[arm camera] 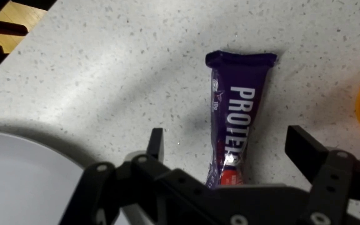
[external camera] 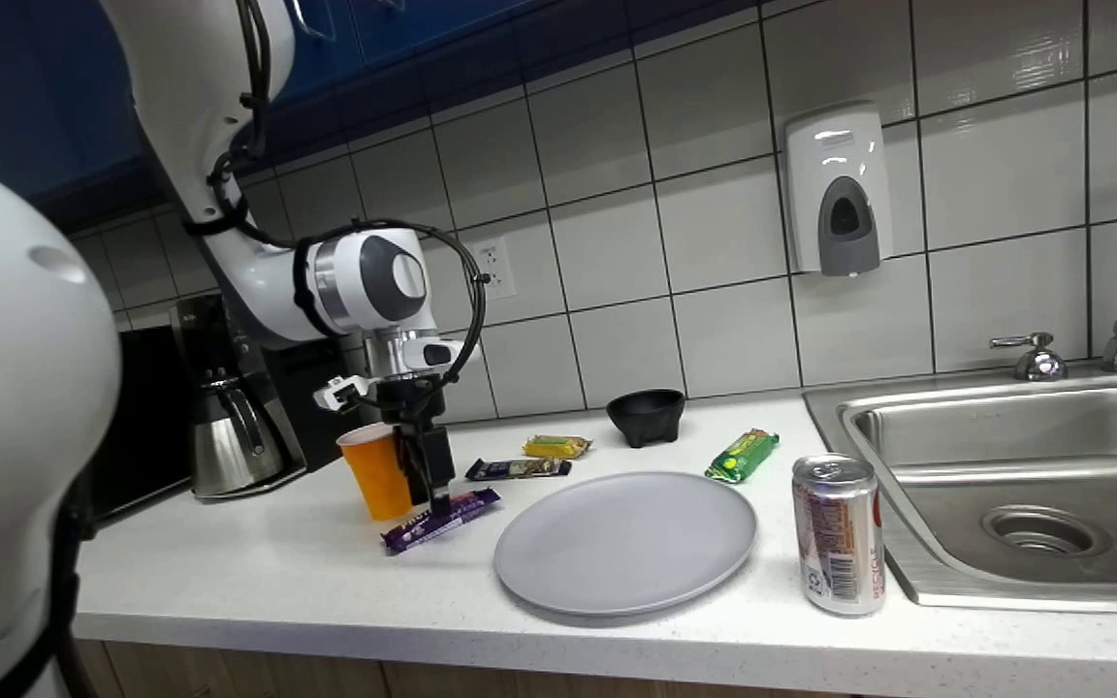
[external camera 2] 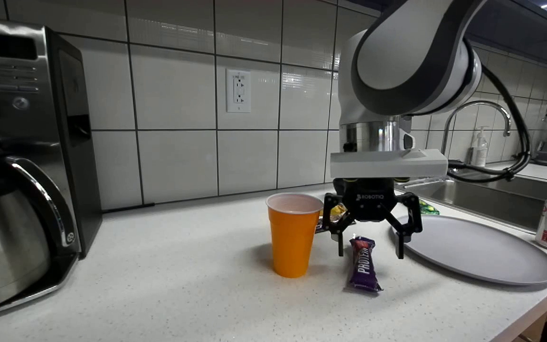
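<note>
Over the purple protein bar [arm camera: 237, 109] on the speckled white surface [external camera 2: 183, 294], hovering with gripper [external camera 2: 371, 252] spread wide, between the orange cup [external camera 2: 295, 242] and gray plate [external camera 2: 482, 247].

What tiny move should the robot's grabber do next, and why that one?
I'd probably ease the gripper down a little: its open fingers stand on either side of the purple protein bar, with a gap on both sides, and they seem to hang above the counter, so closing right now might grab too high.
</note>
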You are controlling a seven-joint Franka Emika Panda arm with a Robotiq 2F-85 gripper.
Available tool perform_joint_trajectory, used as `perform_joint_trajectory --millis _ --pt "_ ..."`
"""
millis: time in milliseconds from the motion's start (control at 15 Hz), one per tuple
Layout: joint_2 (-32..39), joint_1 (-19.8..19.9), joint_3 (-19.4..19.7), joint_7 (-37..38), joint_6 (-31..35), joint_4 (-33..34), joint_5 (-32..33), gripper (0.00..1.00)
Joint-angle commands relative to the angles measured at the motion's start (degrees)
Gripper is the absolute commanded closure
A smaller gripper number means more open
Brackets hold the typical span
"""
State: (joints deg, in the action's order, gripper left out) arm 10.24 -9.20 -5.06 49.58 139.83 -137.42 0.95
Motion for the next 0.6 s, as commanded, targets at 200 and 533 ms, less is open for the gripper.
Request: perform_joint_trajectory --millis 200,533 --pt "0.29 -1.01 1.35 3.23 1.17 -0.46 2.41 0.0" --pt "-0.03 -1.21 1.47 4.26 1.48 -0.64 4.37 0.51"
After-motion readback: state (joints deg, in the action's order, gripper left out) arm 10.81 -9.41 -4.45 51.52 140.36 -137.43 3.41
